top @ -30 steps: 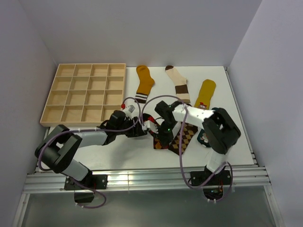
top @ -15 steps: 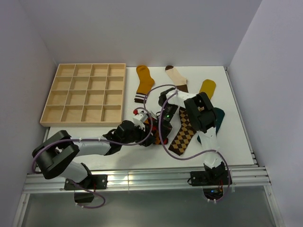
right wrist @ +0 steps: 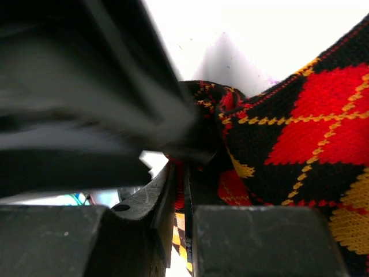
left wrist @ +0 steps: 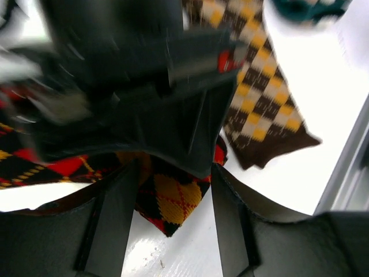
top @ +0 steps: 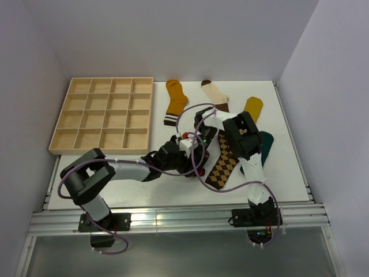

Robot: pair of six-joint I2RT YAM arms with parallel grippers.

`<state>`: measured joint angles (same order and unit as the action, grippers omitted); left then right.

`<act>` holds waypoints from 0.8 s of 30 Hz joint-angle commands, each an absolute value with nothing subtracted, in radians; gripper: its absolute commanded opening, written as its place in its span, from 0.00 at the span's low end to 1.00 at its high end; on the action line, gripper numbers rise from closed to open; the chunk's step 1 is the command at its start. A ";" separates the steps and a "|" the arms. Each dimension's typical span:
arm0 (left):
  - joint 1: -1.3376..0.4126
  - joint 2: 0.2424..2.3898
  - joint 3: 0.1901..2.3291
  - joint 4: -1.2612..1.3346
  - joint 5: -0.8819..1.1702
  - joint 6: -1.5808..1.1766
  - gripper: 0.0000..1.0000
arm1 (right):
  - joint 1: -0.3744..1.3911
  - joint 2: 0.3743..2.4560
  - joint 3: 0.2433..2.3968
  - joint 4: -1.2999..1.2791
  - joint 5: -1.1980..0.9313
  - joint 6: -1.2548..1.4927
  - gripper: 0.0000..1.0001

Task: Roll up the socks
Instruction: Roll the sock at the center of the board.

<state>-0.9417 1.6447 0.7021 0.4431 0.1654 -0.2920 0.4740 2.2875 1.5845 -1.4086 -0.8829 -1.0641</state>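
One red-black argyle sock (right wrist: 300,133) | right pincer (right wrist: 185,190) clamped on it | left pincer (left wrist: 172,196) apart, sock's corner between its fingers (left wrist: 112,219)

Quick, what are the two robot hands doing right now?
Left gripper: open, gripping nothing.
Right gripper: shut, pinching the red argyle sock.

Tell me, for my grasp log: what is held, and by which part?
The right hand pinches an edge of the red-and-black argyle sock. The left hand is open, straddling that sock's corner, gripping nothing.
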 commanded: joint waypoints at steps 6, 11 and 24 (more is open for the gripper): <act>-0.946 1.700 0.684 0.518 0.245 -0.324 0.56 | 0.431 2.309 1.629 -1.404 -0.848 -1.022 0.09; -0.946 1.692 0.638 0.557 0.264 -0.374 0.54 | 0.414 2.307 1.618 -1.326 -0.819 -0.938 0.09; -0.946 1.758 0.615 0.656 0.324 -0.466 0.06 | 0.414 2.189 1.497 -1.160 -0.804 -0.813 0.26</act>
